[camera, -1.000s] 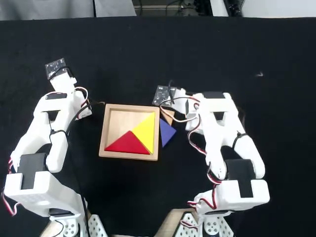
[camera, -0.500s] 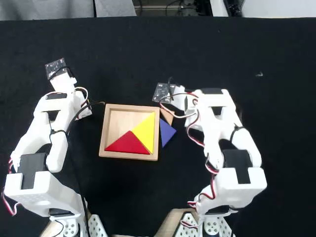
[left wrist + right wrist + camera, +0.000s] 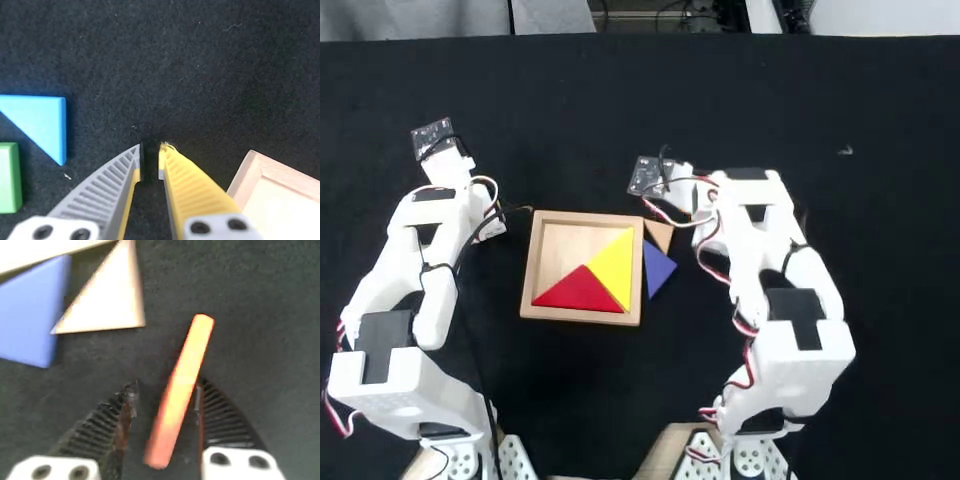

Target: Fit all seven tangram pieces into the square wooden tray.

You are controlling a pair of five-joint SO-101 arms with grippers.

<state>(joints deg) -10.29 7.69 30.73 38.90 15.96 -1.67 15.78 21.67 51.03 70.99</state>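
The square wooden tray point(image 3: 538, 262) holds a red triangle point(image 3: 578, 290) and a yellow triangle point(image 3: 615, 260). A dark blue piece point(image 3: 657, 268) and a pale wooden triangle point(image 3: 660, 235) lie just outside its right rim. My right gripper point(image 3: 165, 395) is open around an orange piece point(image 3: 182, 382), which stands tilted on edge and leans on one finger point(image 3: 215, 412). In the high view this gripper point(image 3: 692, 214) sits beside the pale triangle. My left gripper point(image 3: 150, 160) is shut on nothing over black cloth, near the tray's corner point(image 3: 265, 172). A light blue triangle point(image 3: 37, 122) and a green piece point(image 3: 9, 177) lie close to it.
Black cloth covers the whole table point(image 3: 840, 120). The left arm point(image 3: 420, 250) stands along the tray's left side and the right arm point(image 3: 770, 270) along its right. Open cloth lies beyond and in front of the tray.
The right arm has swung a little toward the far side of the table, its gripper staying beside the pale triangle. The left arm and the pieces in the tray have not moved.
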